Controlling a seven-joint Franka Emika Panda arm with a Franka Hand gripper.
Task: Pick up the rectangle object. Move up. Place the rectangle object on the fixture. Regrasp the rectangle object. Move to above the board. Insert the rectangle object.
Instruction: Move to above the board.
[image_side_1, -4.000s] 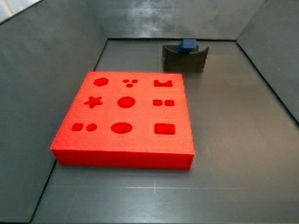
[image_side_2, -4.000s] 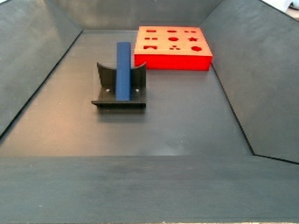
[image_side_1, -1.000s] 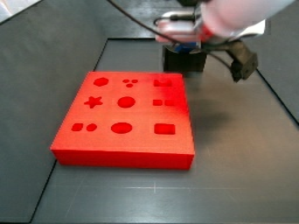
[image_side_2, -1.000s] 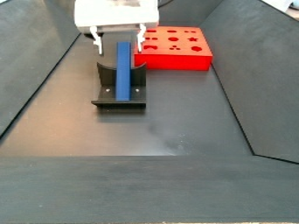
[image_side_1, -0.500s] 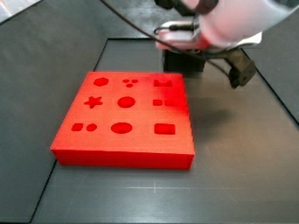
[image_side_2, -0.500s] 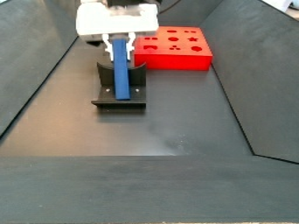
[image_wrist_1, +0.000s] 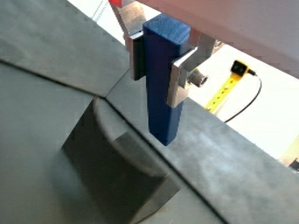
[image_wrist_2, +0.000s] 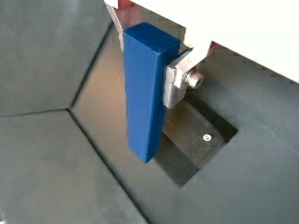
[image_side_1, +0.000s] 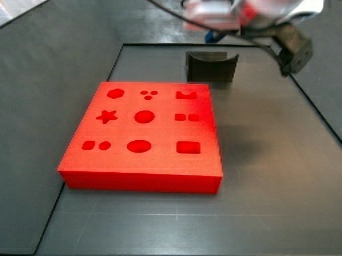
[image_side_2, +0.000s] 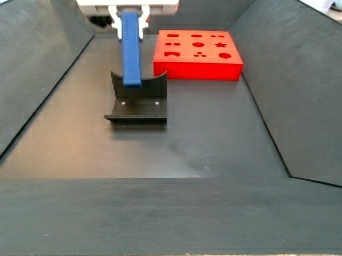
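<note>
The gripper (image_side_2: 130, 12) sits at the top left of a side view, clamped on the blue bar (image_side_2: 131, 48), which hangs upright from it and is clear of the fixture (image_side_2: 136, 105) below. The bar's lower end shows against the back of the fixture, but I can't tell for sure how much of a gap there is.

In both wrist views the bar runs long and straight out from between the silver fingers (image_wrist_1: 184, 73), with the jaws closed against its sides near the top end. In a wrist view the bar (image_wrist_2: 149, 92) hangs over the dark fixture (image_wrist_2: 205, 144) on the floor, and you can see a small screw in its plate. In the wrist view with the yellow tag, the bar (image_wrist_1: 163, 79) hangs above the fixture's grey block (image_wrist_1: 114, 171).

The red board (image_side_2: 198, 54) is at the upper middle of that side view, just right of the bar and behind the fixture. In the side view from the opposite end, the board (image_side_1: 144, 135) fills the centre, the fixture (image_side_1: 211, 66) stands behind it near the top, and the gripper (image_side_1: 221, 12) is mostly cut off by the top edge, so the bar can't be made out there.
</note>
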